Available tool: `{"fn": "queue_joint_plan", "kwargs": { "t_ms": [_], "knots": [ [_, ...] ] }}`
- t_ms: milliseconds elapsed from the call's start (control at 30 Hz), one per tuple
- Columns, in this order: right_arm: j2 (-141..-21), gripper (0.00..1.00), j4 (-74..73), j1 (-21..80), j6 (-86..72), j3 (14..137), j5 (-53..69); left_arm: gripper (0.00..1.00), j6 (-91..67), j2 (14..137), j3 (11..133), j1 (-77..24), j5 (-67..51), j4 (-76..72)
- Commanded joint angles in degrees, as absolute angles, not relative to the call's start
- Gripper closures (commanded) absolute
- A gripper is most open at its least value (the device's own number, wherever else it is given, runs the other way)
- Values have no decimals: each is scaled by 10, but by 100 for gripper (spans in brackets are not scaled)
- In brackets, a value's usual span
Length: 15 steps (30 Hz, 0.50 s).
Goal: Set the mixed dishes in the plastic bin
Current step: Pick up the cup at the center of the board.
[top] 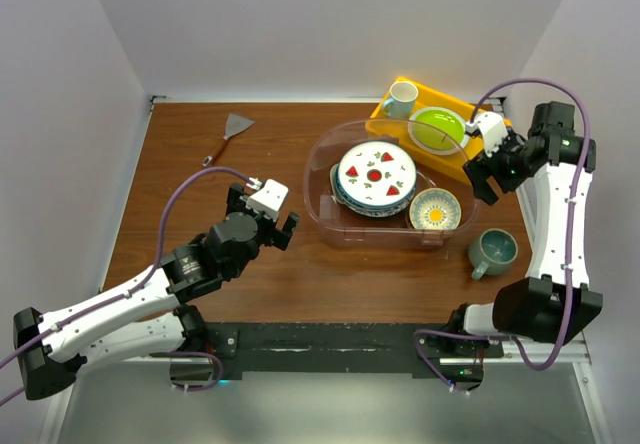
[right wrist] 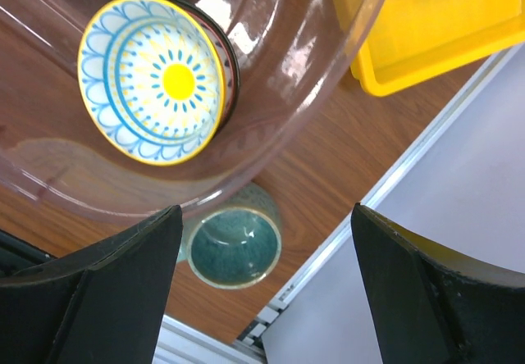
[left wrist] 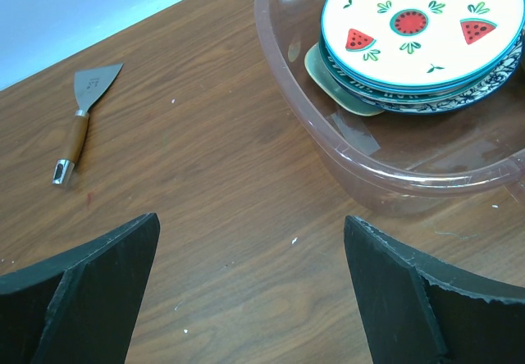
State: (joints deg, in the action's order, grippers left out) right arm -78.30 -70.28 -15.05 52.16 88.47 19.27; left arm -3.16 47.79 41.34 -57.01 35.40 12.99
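Standing on the bench point(top: 350, 274) just beside the large clear plastic bin point(top: 312, 194), the grey-teal glazed mug point(top: 494, 251) seems the only dish left. The stacked plates point(top: 376, 174) and the blue-and-yellow patterned bowl point(top: 435, 208) lie inside. The left hand point(left wrist: 250, 233) and right hand point(right wrist: 262, 216) gape wide, empty.

Scraper point(top: 227, 138) far-left; yellow tray point(top: 446, 94) holds mug point(top: 402, 99), green plate point(top: 437, 129).

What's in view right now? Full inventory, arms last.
plastic bin: one, clear, centre-right of table
plates: three, stacked, watermelon print on top, in bin
pale green dish: one, edge showing under stack
patterned bowl: one, yellow-blue inside, in bin
grey-teal mug: one, on table outside bin
yellow tray: one, far right, beyond bin
lime-green plate: one, on tray
pale blue mug: one, on tray
scraper: one, brown handle, far left
table: one, brown wood
left gripper: open, empty, left of bin
right gripper: open, empty, over bin's right edge
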Motion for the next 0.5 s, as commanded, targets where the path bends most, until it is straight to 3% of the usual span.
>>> {"fn": "queue_joint_plan", "kwargs": {
  "t_ms": [0, 467],
  "knots": [
    [-766, 12, -731, -184, 564, 911, 214, 0, -18, 478, 411, -568, 359, 123],
    [-765, 11, -766, -247, 634, 904, 220, 0, -18, 476, 412, -568, 366, 123]
  ]
}}
